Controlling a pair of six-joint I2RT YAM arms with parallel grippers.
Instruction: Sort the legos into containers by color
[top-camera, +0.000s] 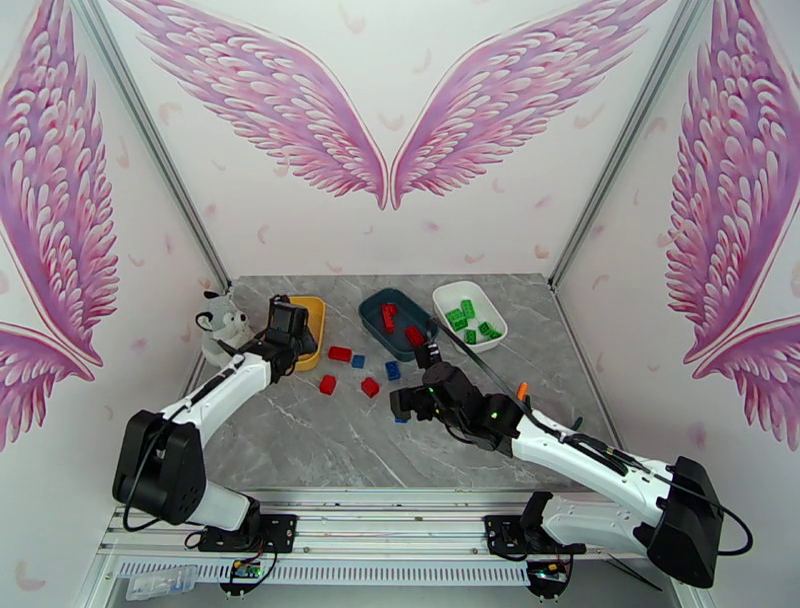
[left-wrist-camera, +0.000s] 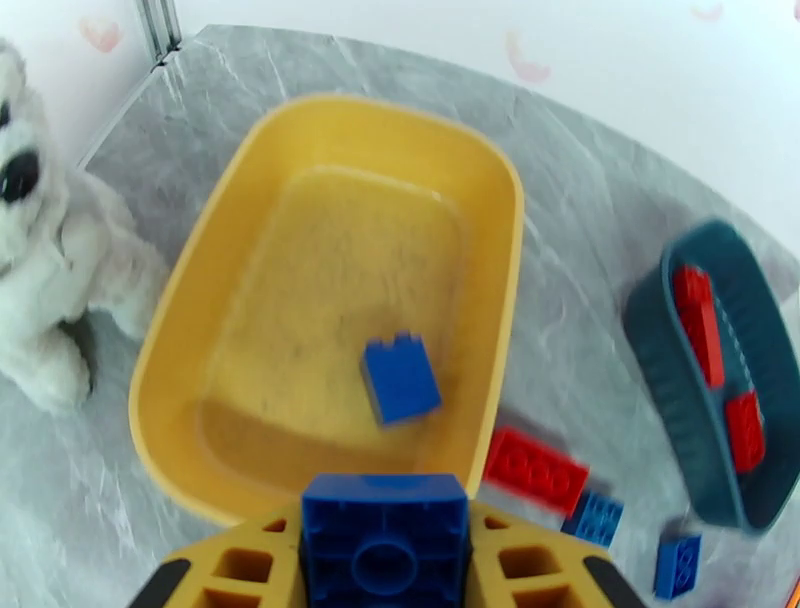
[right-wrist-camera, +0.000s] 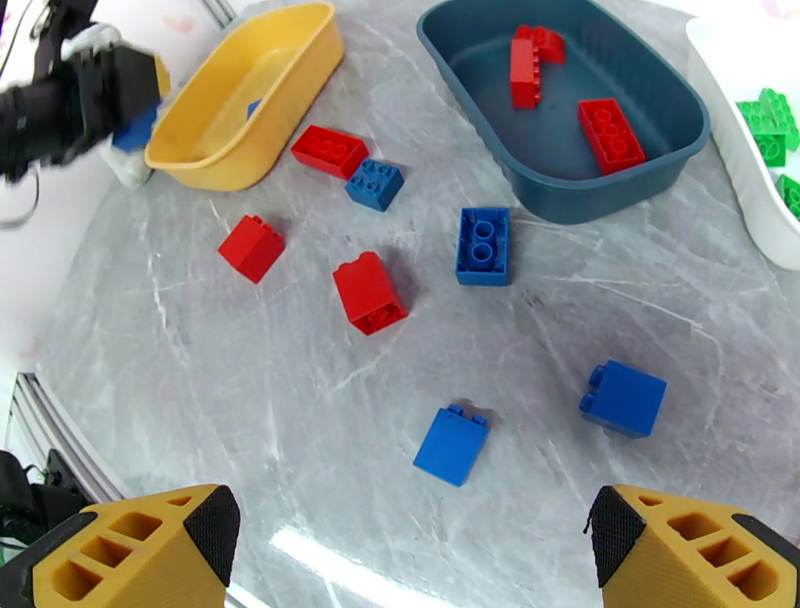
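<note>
My left gripper (top-camera: 290, 322) hovers over the near end of the yellow container (left-wrist-camera: 330, 110), shut on a blue lego (left-wrist-camera: 385, 530). Another blue lego (left-wrist-camera: 400, 380) lies inside that tray. My right gripper (right-wrist-camera: 410, 550) hangs open above the table's middle, nothing between its fingers. Below it lie two blue legos (right-wrist-camera: 452, 445) (right-wrist-camera: 623, 398). Farther off are loose red legos (right-wrist-camera: 370, 292) and more blue ones (right-wrist-camera: 483, 245). The teal container (right-wrist-camera: 560, 190) holds red legos (right-wrist-camera: 610, 135). The white container (top-camera: 450, 295) holds green legos (top-camera: 465, 318).
A grey-white plush husky (top-camera: 222, 325) sits at the table's left edge, right beside the yellow tray. The three trays stand in a row along the back. Metal frame posts rise at the back corners.
</note>
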